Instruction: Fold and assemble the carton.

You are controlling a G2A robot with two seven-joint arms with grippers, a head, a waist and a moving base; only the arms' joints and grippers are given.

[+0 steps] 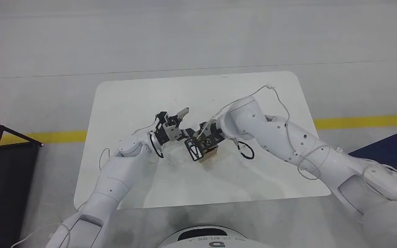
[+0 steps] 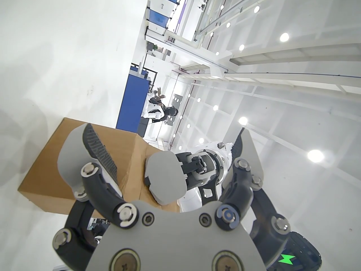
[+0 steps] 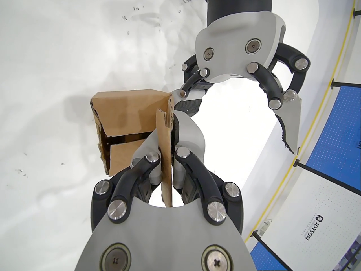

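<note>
Right wrist view has my right jaws pinched shut on a loose flap of the carton (image 3: 127, 114), the card's edge running along their length. The carton is at the middle of the counter (image 1: 260, 105), its open end toward that wrist and its inner flaps half folded. My left jaws gape wide and hold nothing. One fingertip (image 3: 189, 105) is at the carton's corner, with the box outside their gap. I judge pressing the flaps falls to the right arm. No print shows on the brown card.
</note>
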